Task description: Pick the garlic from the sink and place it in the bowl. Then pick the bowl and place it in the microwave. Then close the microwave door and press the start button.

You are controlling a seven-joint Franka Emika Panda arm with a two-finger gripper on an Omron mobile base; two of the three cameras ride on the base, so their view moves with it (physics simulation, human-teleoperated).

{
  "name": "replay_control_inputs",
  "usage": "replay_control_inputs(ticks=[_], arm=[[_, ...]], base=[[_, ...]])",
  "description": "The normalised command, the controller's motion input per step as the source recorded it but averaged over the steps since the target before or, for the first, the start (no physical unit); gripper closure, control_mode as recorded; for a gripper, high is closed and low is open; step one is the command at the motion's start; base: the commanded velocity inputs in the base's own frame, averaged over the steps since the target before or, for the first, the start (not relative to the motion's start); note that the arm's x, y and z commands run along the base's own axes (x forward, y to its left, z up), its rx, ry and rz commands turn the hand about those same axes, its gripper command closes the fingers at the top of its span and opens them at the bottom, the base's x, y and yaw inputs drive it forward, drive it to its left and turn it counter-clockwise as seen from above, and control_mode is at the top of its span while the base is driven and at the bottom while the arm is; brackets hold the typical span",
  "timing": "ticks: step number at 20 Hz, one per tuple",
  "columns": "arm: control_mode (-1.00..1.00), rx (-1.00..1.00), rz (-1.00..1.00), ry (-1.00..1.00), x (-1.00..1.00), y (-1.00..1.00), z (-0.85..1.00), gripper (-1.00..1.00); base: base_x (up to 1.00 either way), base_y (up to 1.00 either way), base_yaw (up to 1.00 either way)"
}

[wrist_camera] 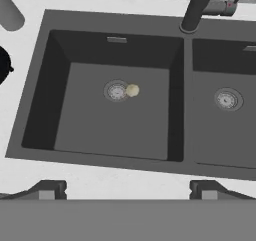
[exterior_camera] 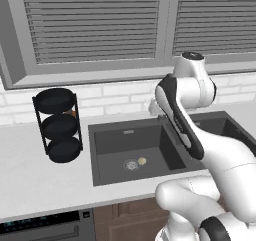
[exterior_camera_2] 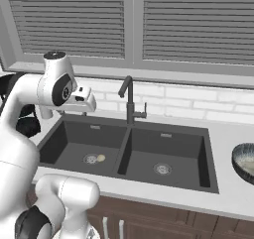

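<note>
Left base view has a black three-tier rack [exterior_camera: 59, 126] of round trays at centre left on the pale speckled worktop [exterior_camera: 35, 180]. Right of it lies the matte dark grey sink [exterior_camera: 115, 133], and the garlic [exterior_camera: 142, 161], a small cream bulb, sits on the floor of its left basin, touching the right side of the round silvery drain [exterior_camera: 131, 164]. The glossy white arm rises from the lower right, folds at a dark-jointed elbow and reaches over the sink's divider.

Right base view shows the wrist at upper left, held high above the left basin with the hand pointing down. The garlic [exterior_camera_2: 101, 157] lies below it, beside the drain. The dark curved faucet [exterior_camera_2: 129, 102] stands at centre behind the divider, before white brick tile. At the right edge, on the worktop, is part of the bowl [exterior_camera_2: 244, 162], speckled grey-blue outside, whitish inside.

Hand view looks straight down: the garlic [wrist_camera: 132, 90] is just above centre. The jaws [wrist_camera: 127, 190] stand wide apart at the bottom, well above the bulb, holding nothing.

No writing is readable.
</note>
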Motion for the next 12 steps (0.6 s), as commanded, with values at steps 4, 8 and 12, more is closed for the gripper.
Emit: replay_control_inputs(ticks=[4,8,12], arm=[[-1.00,-0.11,-0.01,0.04,0.09,0.47,-0.76,-1.00],[-1.00,-0.03,-0.02,0.02,0.51,0.13,-0.44,-1.00],[-1.00,-0.01,0.00,0.04,0.61,0.01,-0.53,-1.00]], base=[[0.00,0.00,0.00],[0.00,0.00,0.00],[0.00,0.00,0.00]])
